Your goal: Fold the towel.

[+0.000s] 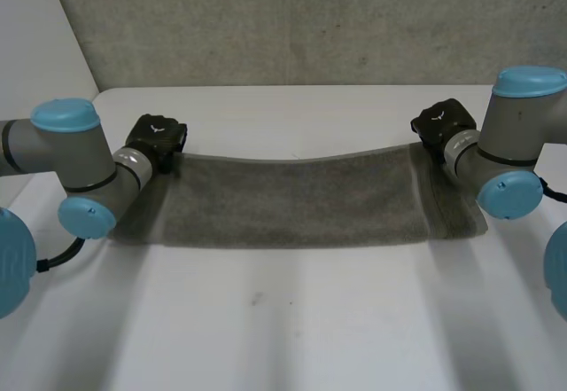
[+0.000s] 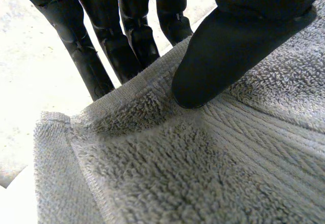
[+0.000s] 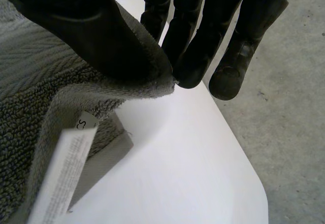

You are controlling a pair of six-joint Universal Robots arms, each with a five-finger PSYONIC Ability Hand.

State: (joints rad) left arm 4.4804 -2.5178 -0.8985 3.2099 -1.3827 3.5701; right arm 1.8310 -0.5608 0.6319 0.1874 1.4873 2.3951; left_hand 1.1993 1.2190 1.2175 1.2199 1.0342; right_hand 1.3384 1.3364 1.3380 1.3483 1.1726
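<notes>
I am looking at a grey towel [image 1: 292, 200] that is stretching in a long band across the far half of the white table [image 1: 292, 320], running from one hand to the other. Its far edge is sagging slightly in the middle, and its near edge is lying straight on the table.

The left hand [image 1: 158, 138] is holding the far edge at the towel's left end. In the left wrist view its thumb [image 2: 218, 51] is pressing down on the terry surface while its fingers [image 2: 127, 36] are standing behind the edge, so it is pinching the cloth between them, just beside the corner.

The right hand [image 1: 440, 125] is holding the far edge at the right end. In the right wrist view its thumb [image 3: 96, 36] is lying on top of the towel and its fingers [image 3: 188, 41] are closing against it from below, pinching the corner and lifting it off the table. A white label [image 3: 66, 173] is hanging from the towel's edge under that hand.

Both grey arms are reaching in from the sides, the right one lying over the towel's end. A grey wall [image 1: 310, 19] is rising behind the table, and a grey floor [image 3: 284, 107] is showing past the table's rounded corner.
</notes>
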